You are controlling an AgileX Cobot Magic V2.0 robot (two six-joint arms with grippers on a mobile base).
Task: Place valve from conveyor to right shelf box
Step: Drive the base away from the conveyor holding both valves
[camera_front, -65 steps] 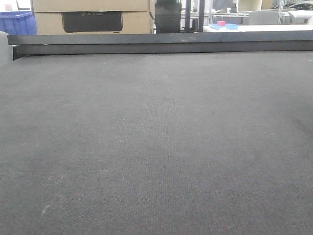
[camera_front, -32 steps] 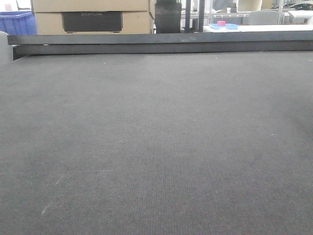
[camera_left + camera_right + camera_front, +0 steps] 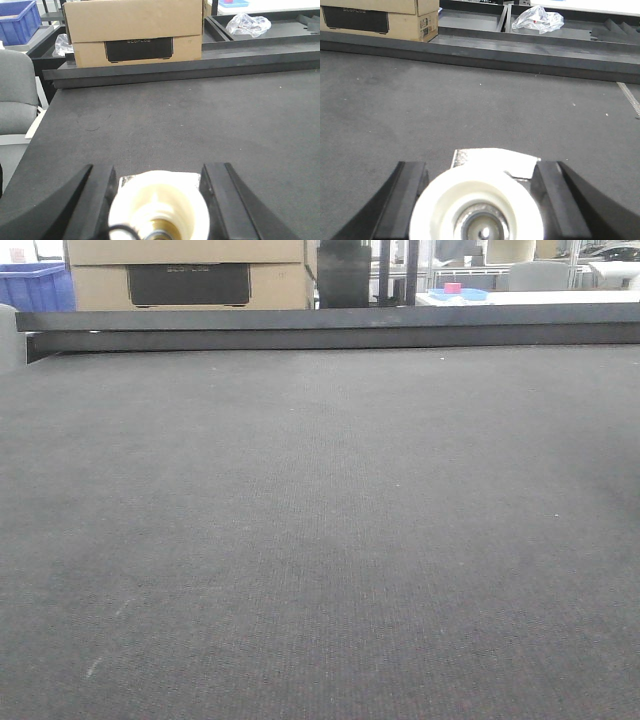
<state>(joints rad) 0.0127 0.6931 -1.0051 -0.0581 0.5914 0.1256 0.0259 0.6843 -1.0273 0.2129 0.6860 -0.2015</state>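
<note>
Black plastic is framing the bottom of both my wrist views. My left claw and my right claw are each holding their fingers apart and gripping nothing. A blurred cream round part is sitting between the fingers, close to the lens; I am taking it for my own hardware. Both claws are hanging over the conveyor, on the near side of the rail.

I am not seeing the valve anywhere, neither on the belt nor in a claw, and the shelf box is lying outside every view too. That is where I am expecting trouble. If the belt is running, a valve arriving on my side of the rail may be sliding past before I am lined up. A late or off-centre close could then be knocking it away or pinching it crooked. Reaching with the wrong arm would also be making the carry to the right shelf awkward.

Dark grey woven belting is stretching flat from me up to the rail, showing only a few pale specks. Behind the rail's left half a cardboard box with a dark panel is sitting, and a blue crate is standing behind its left end. A crumpled clear bag is lying in a dark tray behind the rail.
</note>
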